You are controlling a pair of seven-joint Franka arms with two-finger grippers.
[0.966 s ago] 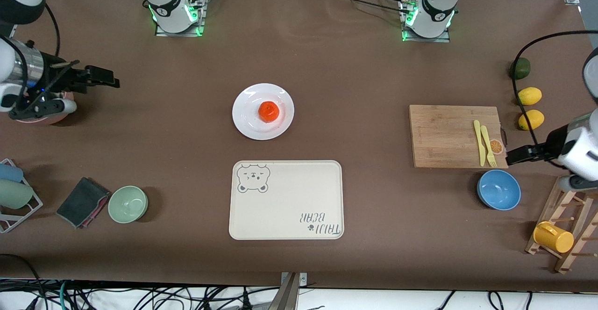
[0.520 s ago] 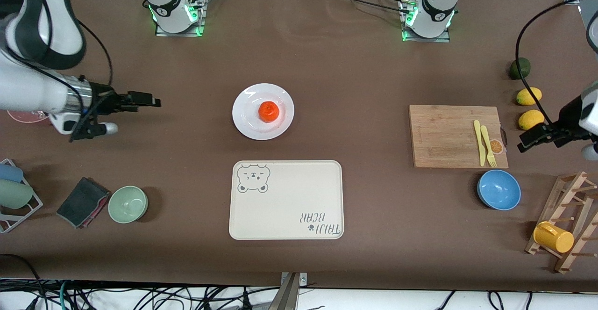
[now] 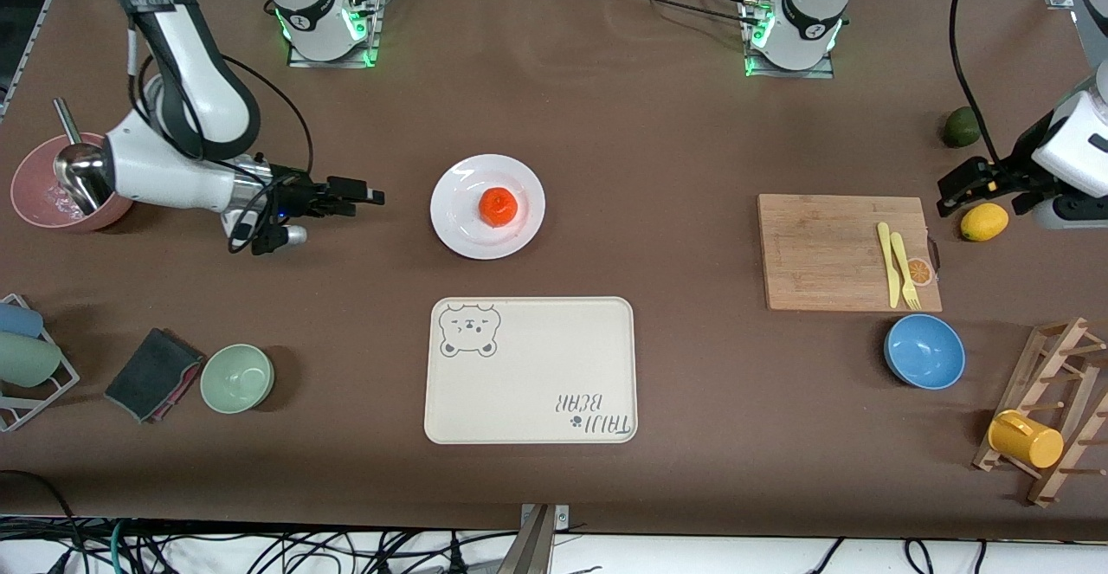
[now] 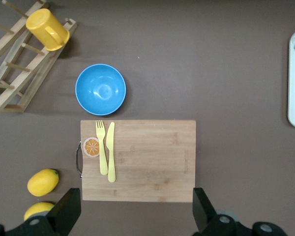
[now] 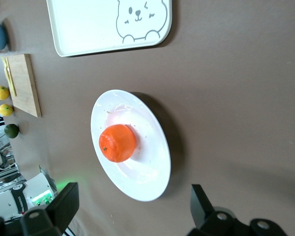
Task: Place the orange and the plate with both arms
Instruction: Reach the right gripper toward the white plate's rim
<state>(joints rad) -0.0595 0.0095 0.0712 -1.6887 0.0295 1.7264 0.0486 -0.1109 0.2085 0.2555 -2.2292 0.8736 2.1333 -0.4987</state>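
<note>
**Orange sits on plate, both grippers spread and empty**

The small round red-orange orange (image 3: 499, 207) rests at the middle of the round glossy white plate (image 3: 456, 228), just above centre of the front view; same pair fills the middle of the right wrist view (orange (image 5: 117, 143), plate (image 5: 152, 172)). Lower in the front view, apart from the plate, lies the cream rectangular tray w/ a bear drawing (image 3: 530, 370).

Right gripper (image 3: 368, 195) hangs low over bare brown cloth, centre-left of frame, fingers pointing at the plate, near it but not touching; jaws wide apart, nothing betw. them. Its dark fingers (image 5: 64, 201) show at the bottom edge of the right wrist view.

Left gripper (image 3: 952, 193) is at the right edge of the front view, over the table just beside the bamboo cutting board (image 3: 835, 249) and a yellow lemon (image 3: 983, 222); jaws fully spread, holding nothing. Left wrist view looks down on the board, w/ yellow plastic fork and knife (image 4: 107, 153) lying on it.
</note>
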